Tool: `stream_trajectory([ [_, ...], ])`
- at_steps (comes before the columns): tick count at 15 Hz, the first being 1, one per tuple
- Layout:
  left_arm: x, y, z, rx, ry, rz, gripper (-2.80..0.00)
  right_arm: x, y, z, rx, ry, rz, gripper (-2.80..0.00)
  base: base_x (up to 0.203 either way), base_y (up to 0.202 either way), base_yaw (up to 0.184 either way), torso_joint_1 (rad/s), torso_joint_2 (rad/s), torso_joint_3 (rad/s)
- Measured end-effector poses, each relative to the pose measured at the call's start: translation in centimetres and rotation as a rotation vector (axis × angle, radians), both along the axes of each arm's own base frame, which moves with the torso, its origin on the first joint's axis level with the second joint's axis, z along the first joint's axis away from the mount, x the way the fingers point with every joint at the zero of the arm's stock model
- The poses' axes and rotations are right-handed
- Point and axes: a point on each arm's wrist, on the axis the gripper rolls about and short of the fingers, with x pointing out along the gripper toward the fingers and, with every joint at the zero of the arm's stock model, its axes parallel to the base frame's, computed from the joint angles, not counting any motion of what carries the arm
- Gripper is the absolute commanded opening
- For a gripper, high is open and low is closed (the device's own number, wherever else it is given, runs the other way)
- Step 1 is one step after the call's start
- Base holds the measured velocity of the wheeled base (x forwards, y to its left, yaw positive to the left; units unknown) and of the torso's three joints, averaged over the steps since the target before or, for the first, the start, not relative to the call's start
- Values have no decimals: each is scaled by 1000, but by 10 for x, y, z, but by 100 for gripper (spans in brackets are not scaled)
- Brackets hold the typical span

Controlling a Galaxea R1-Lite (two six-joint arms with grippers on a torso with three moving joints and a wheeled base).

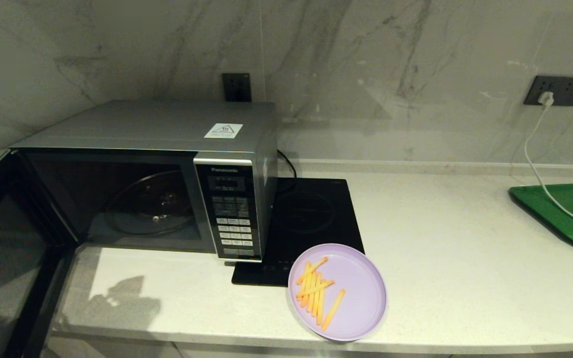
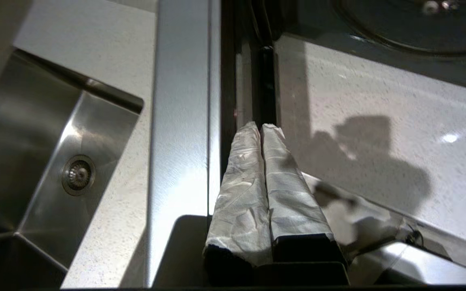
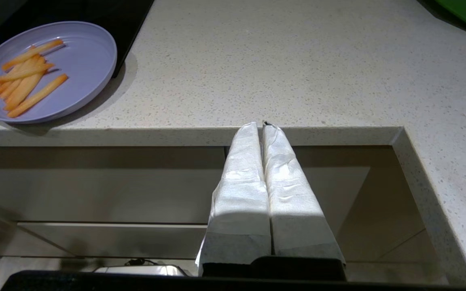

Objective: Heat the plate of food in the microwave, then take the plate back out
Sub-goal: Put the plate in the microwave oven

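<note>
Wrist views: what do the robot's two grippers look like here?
Both look alike. The left gripper and the right gripper each have two long, flat fingers tapering toward the tips, wrapped in crinkled white tape or film. At the base of each, black bare finger stock and a black mount show beneath the wrap. No markings or cables are visible on them.

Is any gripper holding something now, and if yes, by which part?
Nothing is held. The left gripper is shut empty beside the open microwave door; the right gripper is shut empty below the counter edge.
</note>
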Motion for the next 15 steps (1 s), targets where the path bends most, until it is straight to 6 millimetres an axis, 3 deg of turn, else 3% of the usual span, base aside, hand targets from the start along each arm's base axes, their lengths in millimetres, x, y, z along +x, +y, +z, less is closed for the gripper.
stream_trajectory([
  [6,7,34,-1,35,-45,139,-280,0,0,0,0,0,0,-280,0,0,0,0,0,0],
  [15,6,43,-8,10,-27,159,-280,0,0,0,0,0,0,-280,0,0,0,0,0,0],
])
